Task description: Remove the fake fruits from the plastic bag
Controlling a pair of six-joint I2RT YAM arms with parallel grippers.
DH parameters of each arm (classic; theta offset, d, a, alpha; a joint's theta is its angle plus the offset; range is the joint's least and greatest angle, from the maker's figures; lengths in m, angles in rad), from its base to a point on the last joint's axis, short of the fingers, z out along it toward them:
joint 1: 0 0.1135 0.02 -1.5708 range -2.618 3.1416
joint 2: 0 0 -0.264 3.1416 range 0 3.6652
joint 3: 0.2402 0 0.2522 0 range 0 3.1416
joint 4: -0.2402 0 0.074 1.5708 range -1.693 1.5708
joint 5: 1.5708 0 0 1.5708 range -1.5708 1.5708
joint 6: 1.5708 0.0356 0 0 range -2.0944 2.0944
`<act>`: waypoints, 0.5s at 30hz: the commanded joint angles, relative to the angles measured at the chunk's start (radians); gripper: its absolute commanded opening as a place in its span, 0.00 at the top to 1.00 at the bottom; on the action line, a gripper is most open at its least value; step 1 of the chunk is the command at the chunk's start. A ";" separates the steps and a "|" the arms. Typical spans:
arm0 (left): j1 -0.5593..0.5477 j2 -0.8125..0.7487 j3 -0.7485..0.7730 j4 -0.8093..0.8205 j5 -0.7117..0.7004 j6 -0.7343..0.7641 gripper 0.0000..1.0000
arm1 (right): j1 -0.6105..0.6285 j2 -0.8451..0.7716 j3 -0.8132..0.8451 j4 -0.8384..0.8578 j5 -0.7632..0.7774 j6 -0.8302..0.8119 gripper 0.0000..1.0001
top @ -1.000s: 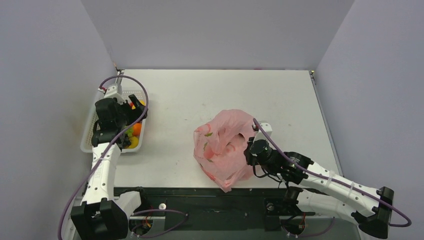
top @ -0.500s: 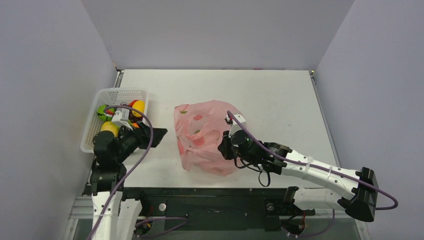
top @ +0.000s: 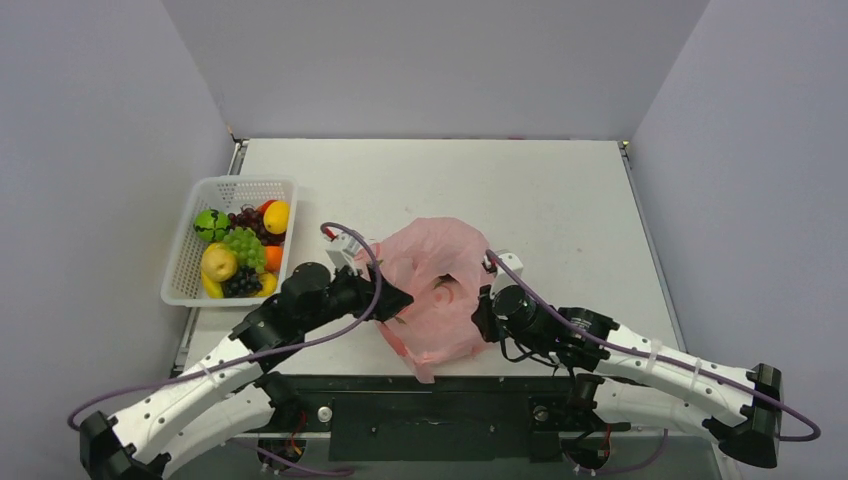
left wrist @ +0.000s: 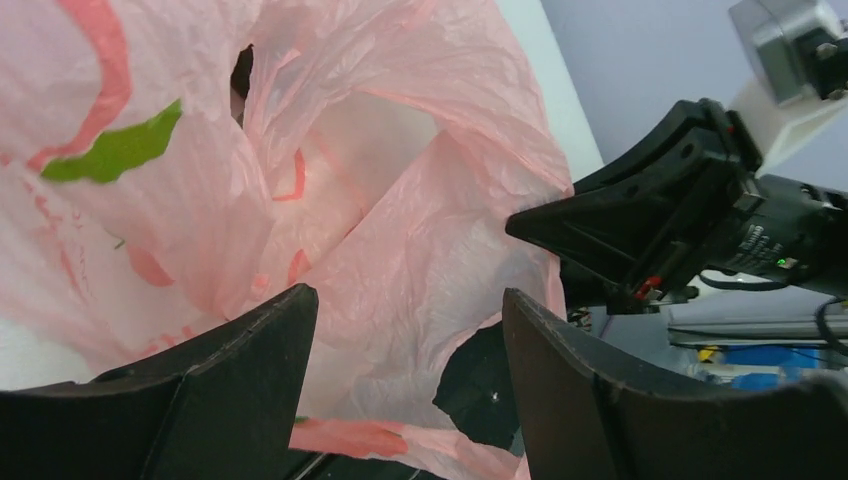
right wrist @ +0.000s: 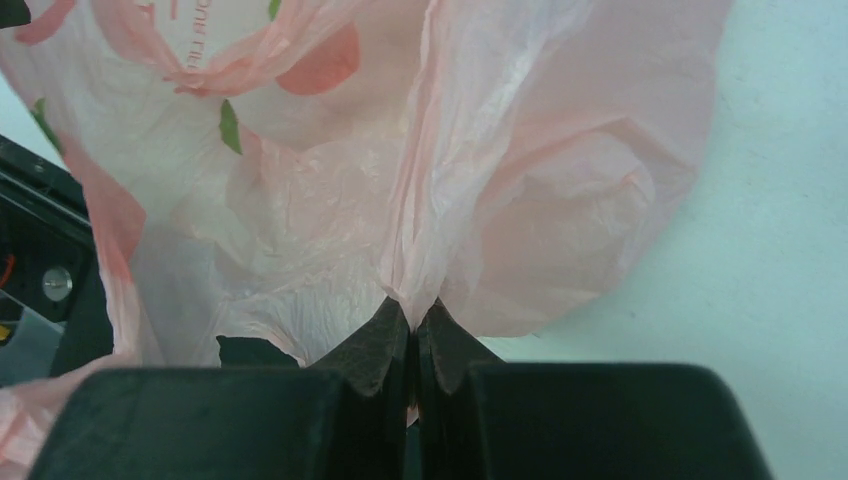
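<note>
Left pincer [left wrist: 408,300] spread apart, right pincer [right wrist: 413,318] pinched closed, arms angled inward

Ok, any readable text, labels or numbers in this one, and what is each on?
Plastic bag: faint pale lettering near the top of the right wrist view, creased and cut off; not reliably readable.
Right arm's black wrist housing: small white print, too small to read.
White basket, fruits, table: no text visible.

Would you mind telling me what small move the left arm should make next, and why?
Probably ease the left gripper forward into the mouth of the plastic bag: its jaws stand open at it, while the right gripper holds the film pinched.
</note>
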 commanded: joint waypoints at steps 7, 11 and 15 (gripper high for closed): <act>-0.240 0.222 0.186 0.029 -0.352 0.069 0.36 | -0.011 0.018 0.094 -0.188 0.178 0.013 0.99; -0.241 0.204 0.176 0.040 -0.319 0.073 0.33 | -0.020 0.080 0.173 -0.255 0.249 0.044 0.67; -0.241 0.249 0.210 0.045 -0.259 0.085 0.33 | -0.035 0.120 0.218 -0.261 0.281 0.024 0.35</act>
